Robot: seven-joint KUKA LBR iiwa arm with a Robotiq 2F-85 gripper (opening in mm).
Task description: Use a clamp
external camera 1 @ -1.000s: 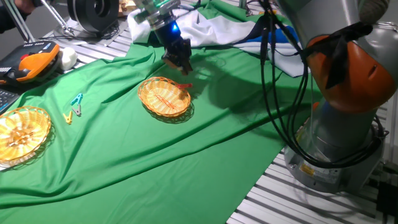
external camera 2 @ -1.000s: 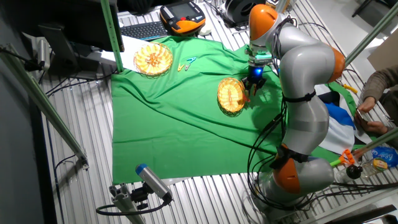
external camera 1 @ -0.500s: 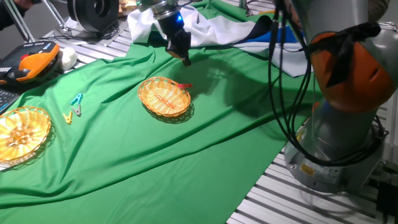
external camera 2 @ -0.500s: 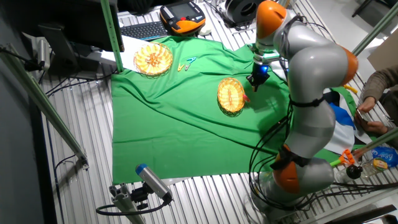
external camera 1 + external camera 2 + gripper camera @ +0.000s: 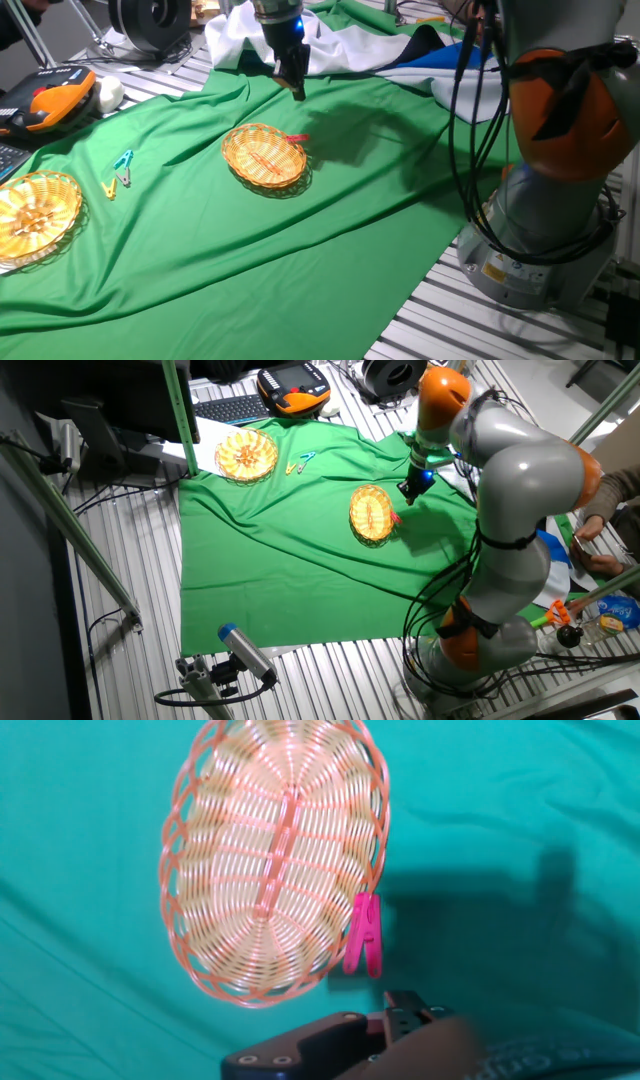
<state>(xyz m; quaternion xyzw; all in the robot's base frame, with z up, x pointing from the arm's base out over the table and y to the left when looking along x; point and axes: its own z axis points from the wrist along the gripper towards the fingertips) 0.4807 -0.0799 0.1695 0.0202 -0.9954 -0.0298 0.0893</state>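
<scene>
The red clamp (image 5: 296, 139) is clipped on the rim of a small wicker basket (image 5: 262, 156) on the green cloth. The hand view shows the clamp (image 5: 363, 935) gripping the basket's right rim (image 5: 378, 830), and it also shows in the other fixed view (image 5: 396, 517). My gripper (image 5: 295, 88) hangs empty above the cloth, behind the basket and apart from the clamp; it also shows in the other fixed view (image 5: 408, 491). Its jaws are shut. A dark finger (image 5: 300, 1042) shows at the bottom of the hand view.
A second wicker basket (image 5: 35, 215) sits at the cloth's left end. A teal clip (image 5: 124, 163) and a yellow clip (image 5: 111, 188) lie between the baskets. An orange pendant (image 5: 45, 100) and white fabric (image 5: 340, 50) lie beyond the cloth. The arm's base (image 5: 545, 230) stands at the right.
The gripper has let go of the red clamp at the basket rim and has risen up and away from it. The clamp stays on the rim.
</scene>
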